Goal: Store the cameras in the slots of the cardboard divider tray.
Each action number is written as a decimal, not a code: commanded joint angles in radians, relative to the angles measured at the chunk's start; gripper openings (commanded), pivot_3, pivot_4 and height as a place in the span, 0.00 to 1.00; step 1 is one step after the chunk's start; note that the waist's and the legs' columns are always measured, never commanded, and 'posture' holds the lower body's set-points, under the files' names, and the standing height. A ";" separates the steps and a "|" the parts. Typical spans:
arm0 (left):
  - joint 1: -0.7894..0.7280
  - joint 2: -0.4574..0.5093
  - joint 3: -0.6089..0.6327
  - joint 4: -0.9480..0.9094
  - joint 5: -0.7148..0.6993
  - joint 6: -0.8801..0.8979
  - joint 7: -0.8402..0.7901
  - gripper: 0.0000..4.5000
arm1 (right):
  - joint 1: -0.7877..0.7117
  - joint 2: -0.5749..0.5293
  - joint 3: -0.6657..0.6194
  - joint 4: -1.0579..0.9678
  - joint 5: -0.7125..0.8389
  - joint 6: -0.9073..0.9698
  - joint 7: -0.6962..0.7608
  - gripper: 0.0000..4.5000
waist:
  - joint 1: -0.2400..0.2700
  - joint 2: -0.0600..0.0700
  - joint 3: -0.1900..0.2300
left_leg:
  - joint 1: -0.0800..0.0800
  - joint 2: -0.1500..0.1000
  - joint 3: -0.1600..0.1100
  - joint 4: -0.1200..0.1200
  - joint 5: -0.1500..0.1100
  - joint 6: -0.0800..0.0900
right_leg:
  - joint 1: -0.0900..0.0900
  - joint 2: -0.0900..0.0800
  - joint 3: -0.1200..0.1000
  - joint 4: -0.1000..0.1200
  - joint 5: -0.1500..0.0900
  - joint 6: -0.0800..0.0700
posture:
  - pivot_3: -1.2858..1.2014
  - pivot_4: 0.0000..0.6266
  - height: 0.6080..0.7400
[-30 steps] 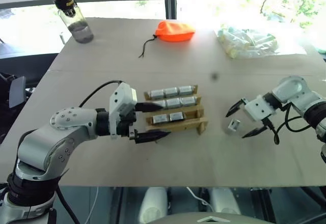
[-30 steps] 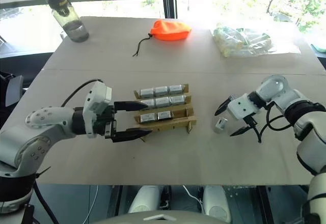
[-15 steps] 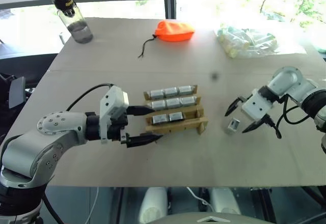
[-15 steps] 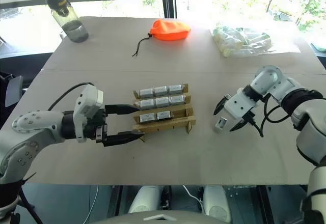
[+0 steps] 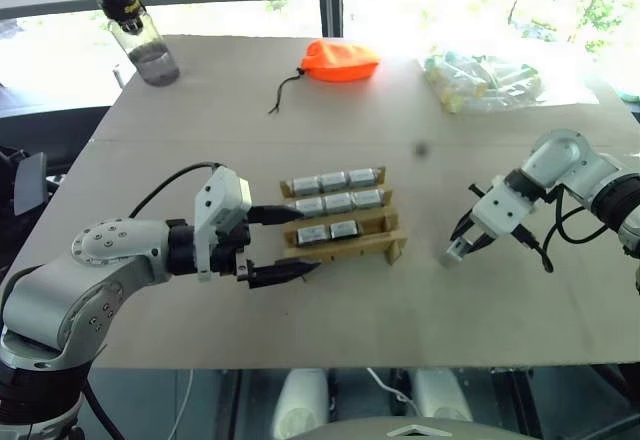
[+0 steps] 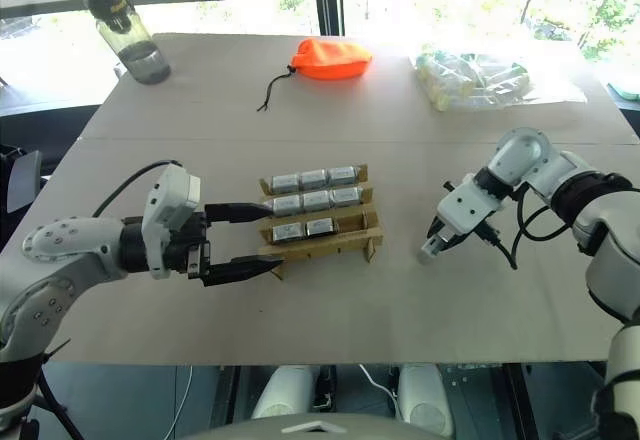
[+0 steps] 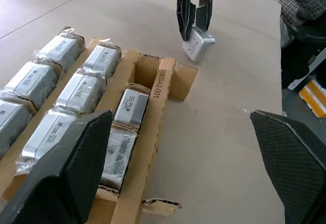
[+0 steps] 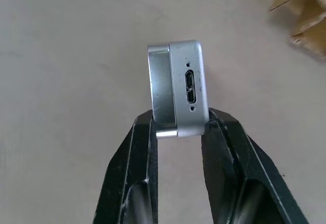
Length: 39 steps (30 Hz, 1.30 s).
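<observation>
While the left hand (image 5: pixel 283 244) hangs low over the near part of the worktop (image 5: pixel 200 110) with its two black fingers spread wide apart and nothing between them, its tips point at the near end of the cardboard divider tray (image 5: pixel 345 243). One finger lies along the near edge of the tray and the other reaches toward the middle row; whether either touches the cardboard is hard to tell. The tray sits at the middle of the worktop and holds eight cameras (image 5: pixel 338 202): two in the near row, three in the middle row and three in the far row, all but the one nearest the empty slot in the near row looking wrapped in clear film in the left wrist view.

To the right of the tray and apart from it, the right hand (image 5: pixel 460 249) points steeply down and is clenched on the ninth camera (image 8: pixel 178 87), a silver-grey block pinched at one end between the fingertips, with a small port on the face turned to the wrist camera. From the head views I cannot say whether it is clear of the worktop.

Farther back lie an orange pouch (image 5: pixel 341 60) with a dark cord, a clear bag of pale items (image 5: pixel 485 80) at the far right, and a water bottle (image 5: pixel 140 33) at the far left corner.
</observation>
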 commanded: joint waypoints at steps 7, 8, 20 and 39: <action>0.001 0.021 0.025 -0.006 0.013 -0.051 -0.021 1.00 | 0.030 -0.062 -0.226 -0.246 0.282 0.427 0.050 0.15 | -0.001 0.001 0.000 | 0.000 0.000 -0.001 0.000 0.000 0.000 | 0.000 -0.001 -0.002 0.000 0.000 0.000 | 0.52 0.24 0.89; -0.007 0.013 0.025 -0.001 0.022 -0.065 -0.013 1.00 | 0.038 -0.029 -0.288 -0.213 0.249 0.432 0.050 0.15 | -0.001 0.001 0.000 | -0.001 0.000 -0.001 0.000 0.000 0.000 | 0.000 -0.001 -0.002 0.000 0.000 0.000 | 0.52 0.24 0.89; 0.001 -0.021 0.086 0.009 0.064 -0.148 0.049 1.00 | 0.132 0.097 -0.665 -0.425 -0.035 0.957 -0.097 0.15 | 0.006 0.001 0.000 | -0.012 -0.001 -0.002 0.001 0.000 0.000 | -0.009 -0.001 -0.005 0.000 0.000 0.000 | 0.52 0.24 0.89; 0.160 0.045 0.189 -0.096 0.077 -0.140 0.050 1.00 | 0.138 0.259 -0.697 -0.654 -0.419 1.342 -0.184 0.15 | 0.001 0.000 0.000 | -0.014 -0.001 -0.003 0.001 0.000 0.000 | -0.010 0.000 -0.004 0.000 0.000 0.000 | 0.52 0.24 0.89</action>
